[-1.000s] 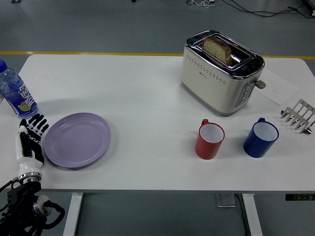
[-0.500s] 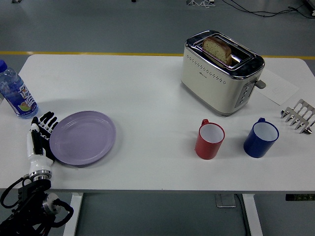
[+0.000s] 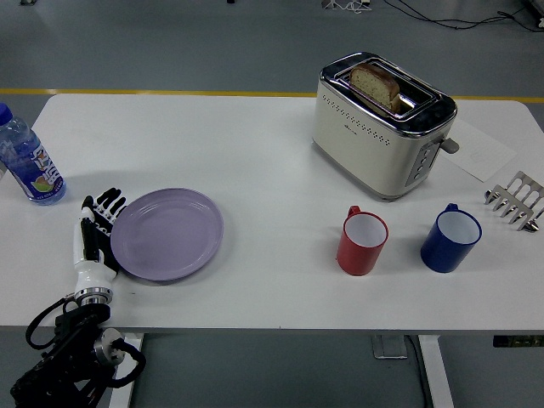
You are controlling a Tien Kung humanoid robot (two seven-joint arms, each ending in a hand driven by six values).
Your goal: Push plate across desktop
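Observation:
A lilac plate point(image 3: 167, 234) lies flat on the white table point(image 3: 255, 161), left of centre. My left hand point(image 3: 96, 234) rests edge-on against the plate's left rim, fingers straight and pointing away from me, holding nothing. Its black forearm comes up from the lower left corner. The right arm is out of view.
A water bottle point(image 3: 25, 160) stands at the far left edge. A cream toaster point(image 3: 380, 125) with a bread slice is at the back right. A red mug point(image 3: 362, 241) and a blue mug point(image 3: 450, 237) stand to the plate's right, and a metal rack point(image 3: 517, 201) at the right edge.
My left hand has slid to the right, and the plate has moved rightward with it, toward the table's middle.

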